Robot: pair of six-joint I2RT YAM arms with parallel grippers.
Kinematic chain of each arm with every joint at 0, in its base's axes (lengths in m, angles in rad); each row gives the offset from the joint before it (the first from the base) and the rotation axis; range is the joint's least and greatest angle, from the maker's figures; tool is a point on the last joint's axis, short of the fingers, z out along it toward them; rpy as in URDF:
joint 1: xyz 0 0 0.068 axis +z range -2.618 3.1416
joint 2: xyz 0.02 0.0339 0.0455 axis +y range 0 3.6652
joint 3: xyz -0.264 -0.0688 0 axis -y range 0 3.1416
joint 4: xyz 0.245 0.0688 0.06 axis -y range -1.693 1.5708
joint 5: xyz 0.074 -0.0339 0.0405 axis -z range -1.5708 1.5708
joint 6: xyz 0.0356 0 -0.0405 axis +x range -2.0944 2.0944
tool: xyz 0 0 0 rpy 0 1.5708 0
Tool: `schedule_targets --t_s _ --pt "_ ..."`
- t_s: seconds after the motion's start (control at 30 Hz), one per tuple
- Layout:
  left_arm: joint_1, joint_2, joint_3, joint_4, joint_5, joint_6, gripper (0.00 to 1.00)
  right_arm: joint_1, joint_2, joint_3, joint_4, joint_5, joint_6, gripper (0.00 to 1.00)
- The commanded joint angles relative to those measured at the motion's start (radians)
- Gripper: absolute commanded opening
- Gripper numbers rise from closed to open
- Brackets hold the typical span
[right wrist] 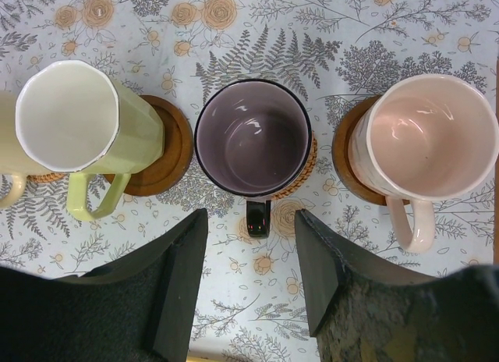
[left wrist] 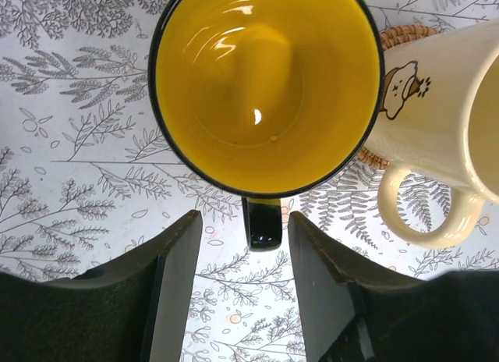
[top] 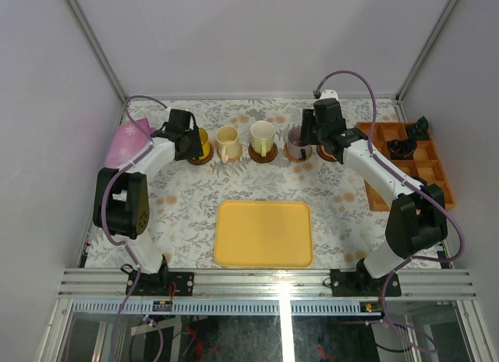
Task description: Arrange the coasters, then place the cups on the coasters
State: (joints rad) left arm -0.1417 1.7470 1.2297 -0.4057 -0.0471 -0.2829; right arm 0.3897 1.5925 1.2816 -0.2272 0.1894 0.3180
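Five cups stand in a row at the back of the table, each on a coaster. The yellow cup (left wrist: 265, 89) sits just ahead of my left gripper (left wrist: 245, 221), which is open; its black handle (left wrist: 263, 225) points into the gap and touches neither finger. Beside it the cream cup (left wrist: 444, 120) rests on a woven coaster (left wrist: 405, 36). The pale green cup (right wrist: 78, 116) is on a dark coaster (right wrist: 168, 155), the purple cup (right wrist: 253, 137) on a woven coaster (right wrist: 306, 171), and the pink cup (right wrist: 433, 136) on a dark coaster (right wrist: 343, 155). My right gripper (right wrist: 251, 221) is open behind the purple cup's handle.
A rectangular yellow tray (top: 263, 233) lies at the near middle of the table. An orange compartment tray (top: 405, 163) with black objects sits along the right edge. A pink cloth (top: 125, 143) lies at the far left.
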Motion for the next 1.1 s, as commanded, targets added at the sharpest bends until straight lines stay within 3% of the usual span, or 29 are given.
schedule_targets --t_s 0.0,0.6,0.83,1.07 --pt "0.01 -0.042 -0.018 -0.025 -0.054 -0.02 0.48 -0.005 -0.005 0.025 0.02 -0.016 0.013 0.56" --pt "0.01 -0.051 -0.002 -0.077 -0.107 -0.044 0.5 -0.006 0.006 0.036 0.017 -0.025 0.012 0.56" --pt "0.011 -0.121 0.02 -0.092 -0.038 -0.036 0.68 -0.005 -0.008 0.054 -0.001 0.054 -0.012 0.58" --pt "0.01 -0.203 0.068 -0.092 -0.069 -0.052 0.89 -0.113 -0.026 0.057 -0.006 0.097 -0.008 0.82"
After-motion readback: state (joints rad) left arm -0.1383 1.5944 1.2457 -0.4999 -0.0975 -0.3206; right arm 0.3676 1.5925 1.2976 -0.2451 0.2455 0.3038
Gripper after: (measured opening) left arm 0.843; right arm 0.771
